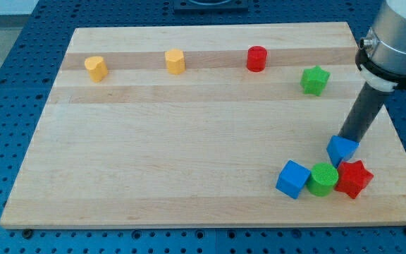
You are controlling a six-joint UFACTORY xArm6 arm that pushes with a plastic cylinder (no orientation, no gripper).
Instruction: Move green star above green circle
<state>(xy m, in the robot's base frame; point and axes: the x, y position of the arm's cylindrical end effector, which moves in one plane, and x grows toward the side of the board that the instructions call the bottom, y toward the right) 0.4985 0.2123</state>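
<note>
The green star [315, 80] lies near the view's upper right of the wooden board [189, 141]. The green circle [323, 179] sits near the view's lower right, wedged between a blue cube [292, 179] on its left and a red star [353, 178] on its right. My tip [345, 138] comes down from the upper right and rests at the top edge of a second blue block [342, 149], just above the green circle's group. The tip is well below and a little right of the green star.
Along the view's top stand a yellow heart-like block [96, 68], a yellow hexagonal block [175, 61] and a red cylinder [256, 58]. The arm's grey body [397, 35] fills the upper right corner. The board lies on a blue perforated table [5, 106].
</note>
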